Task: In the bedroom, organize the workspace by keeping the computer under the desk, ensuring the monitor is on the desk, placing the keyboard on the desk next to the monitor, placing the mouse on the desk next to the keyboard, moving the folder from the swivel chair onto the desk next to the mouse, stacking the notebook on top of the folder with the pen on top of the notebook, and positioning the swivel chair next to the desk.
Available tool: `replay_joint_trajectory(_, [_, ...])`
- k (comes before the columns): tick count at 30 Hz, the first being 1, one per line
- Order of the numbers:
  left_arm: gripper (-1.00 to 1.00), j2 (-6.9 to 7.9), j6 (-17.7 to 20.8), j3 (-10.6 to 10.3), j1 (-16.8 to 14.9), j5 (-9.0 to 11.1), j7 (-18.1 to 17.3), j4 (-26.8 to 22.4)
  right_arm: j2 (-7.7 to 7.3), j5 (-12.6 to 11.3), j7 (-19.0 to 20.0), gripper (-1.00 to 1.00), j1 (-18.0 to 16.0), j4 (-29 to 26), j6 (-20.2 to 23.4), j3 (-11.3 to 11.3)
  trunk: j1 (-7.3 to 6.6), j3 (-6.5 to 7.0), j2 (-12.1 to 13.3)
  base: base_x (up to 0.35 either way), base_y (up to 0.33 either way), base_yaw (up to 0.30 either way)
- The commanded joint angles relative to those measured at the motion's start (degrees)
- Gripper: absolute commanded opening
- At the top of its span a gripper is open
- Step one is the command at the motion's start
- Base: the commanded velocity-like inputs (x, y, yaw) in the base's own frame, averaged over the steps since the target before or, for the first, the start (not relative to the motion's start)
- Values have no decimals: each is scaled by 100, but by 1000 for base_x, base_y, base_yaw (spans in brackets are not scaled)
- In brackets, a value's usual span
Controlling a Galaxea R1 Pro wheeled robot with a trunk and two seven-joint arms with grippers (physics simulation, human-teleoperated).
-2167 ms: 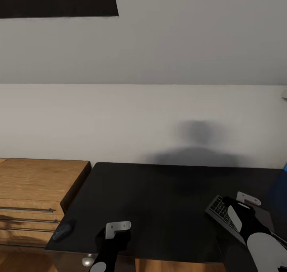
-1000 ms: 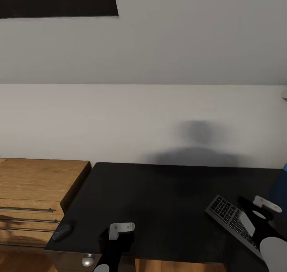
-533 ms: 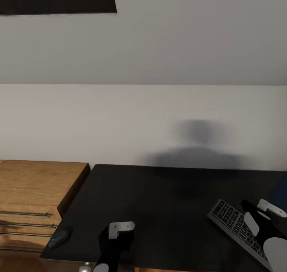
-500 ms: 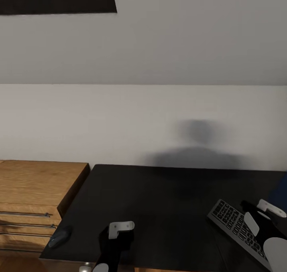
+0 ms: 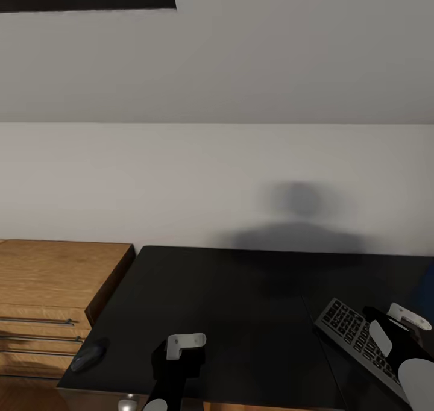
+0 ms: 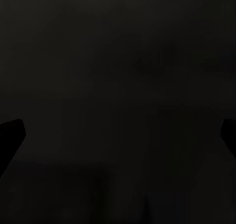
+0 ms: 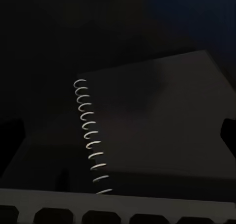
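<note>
Head view: slim dark-keyed keyboard with grey rim (image 5: 360, 338) lies angled on the glossy black bench (image 5: 241, 302) at right, right claw (image 5: 399, 328) over it, fingers apart. Small dark rounded mouse (image 5: 87, 357) sits at the bench's left front corner. Left claw (image 5: 185, 342) hovers nearby; its opening I cannot tell. Right wrist view finds a grey spiral-bound notebook (image 7: 157, 130) beside the keyboard.

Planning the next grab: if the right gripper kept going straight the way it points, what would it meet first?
Probably the notebook: the right wrist view looks along the right gripper straight onto its spiral-bound cover, just past the keyboard. Depth is unclear.
</note>
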Motion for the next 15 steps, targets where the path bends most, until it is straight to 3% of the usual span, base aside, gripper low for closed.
replay_joint_trajectory(1, [100, 0, 12, -7, -2, 51, 47, -8, 0, -37, -19, 100, -1, -12, 29, 4, 23, -24, -45, 0, 0, 0])
replay_joint_trajectory(15, [100, 0, 20, -10, -2, 51, 63, -9, 0, -37, -19, 100, -5, -4, 36, 7, 330, -275, -607, 0, 0, 0])
